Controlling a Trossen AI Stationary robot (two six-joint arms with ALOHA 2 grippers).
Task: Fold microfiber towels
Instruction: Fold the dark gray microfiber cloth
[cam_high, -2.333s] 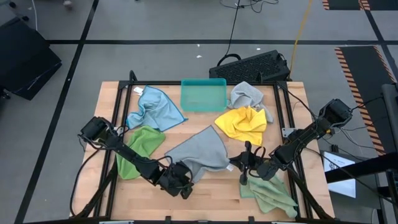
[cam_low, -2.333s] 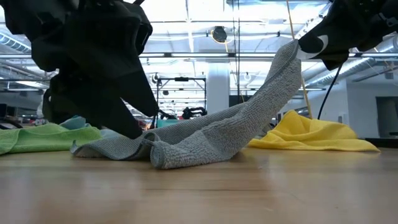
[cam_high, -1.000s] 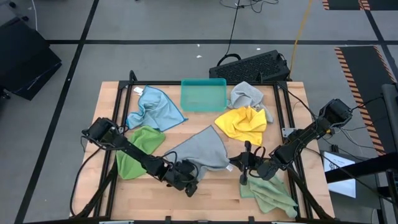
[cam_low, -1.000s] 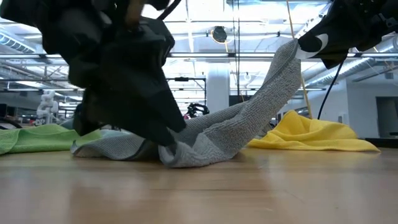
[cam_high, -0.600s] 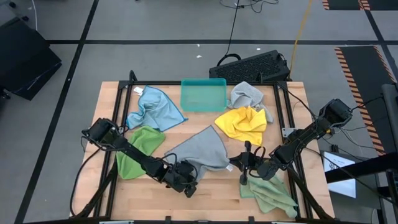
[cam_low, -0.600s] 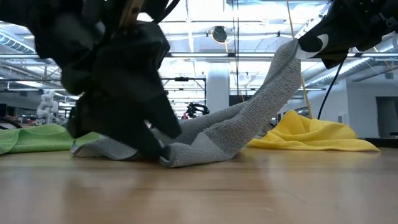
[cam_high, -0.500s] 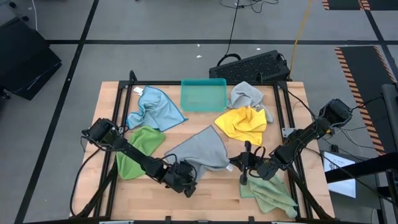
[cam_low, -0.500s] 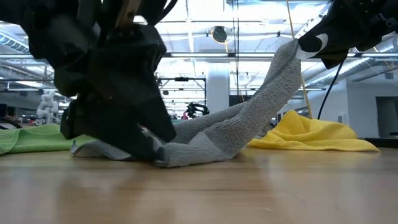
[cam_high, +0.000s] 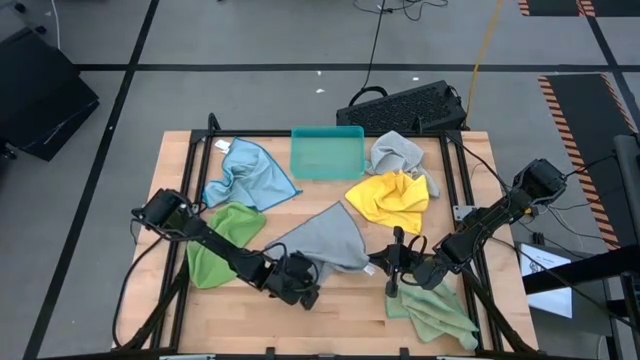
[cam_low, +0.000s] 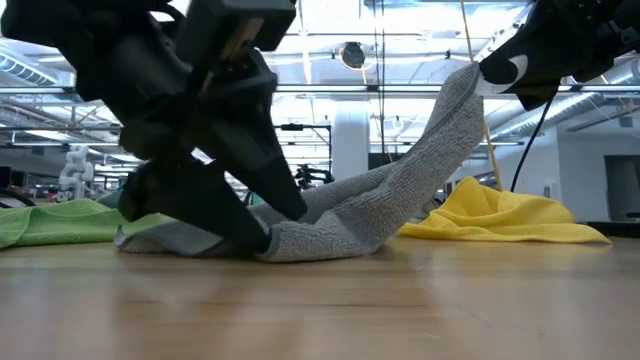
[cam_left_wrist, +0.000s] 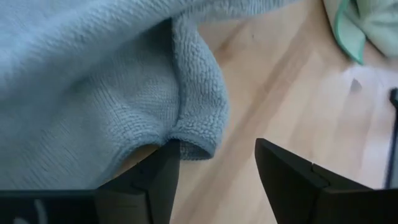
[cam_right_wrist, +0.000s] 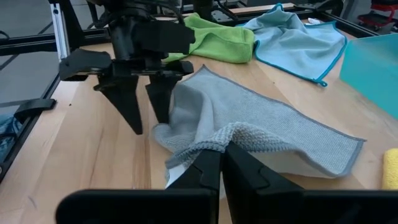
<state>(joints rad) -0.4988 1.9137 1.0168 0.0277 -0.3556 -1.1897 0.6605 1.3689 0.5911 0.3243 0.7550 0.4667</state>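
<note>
A grey towel (cam_high: 320, 245) lies in the middle of the table. Its right corner is lifted, and my right gripper (cam_high: 385, 262) is shut on it. The towel slopes from there down to the wood (cam_low: 400, 200). Its near left corner (cam_left_wrist: 193, 124) lies doubled over on the table. My left gripper (cam_right_wrist: 146, 115) stands open over that corner, fingers pointing slantwise down, one finger (cam_left_wrist: 158, 174) right at the fold and the other (cam_left_wrist: 286, 177) over bare wood. My left gripper has one finger (cam_right_wrist: 158, 99) right beside the towel's doubled corner; I cannot tell whether it touches. My right gripper pinches the grey towel's right corner (cam_right_wrist: 227, 138) between its two shut fingers, coming nearly level from the table's right side. That corner is lifted clear (cam_low: 465, 85); the rest slopes down, fairly taut, and lies on the table.
A light blue towel (cam_high: 250, 172) and a green one (cam_high: 225, 240) lie at the left. A teal tray (cam_high: 327, 152) stands at the far edge, with a second grey towel (cam_high: 397, 152) and a yellow one (cam_high: 390, 198) to its right. A pale green towel (cam_high: 435, 315) lies under my right arm.
My left gripper has opened a little wider and moved down and to the right, to the grey towel's near left corner, which now lies doubled over on the wood. It has also tipped a little over that corner. My right gripper has kept the lifted corner still.
</note>
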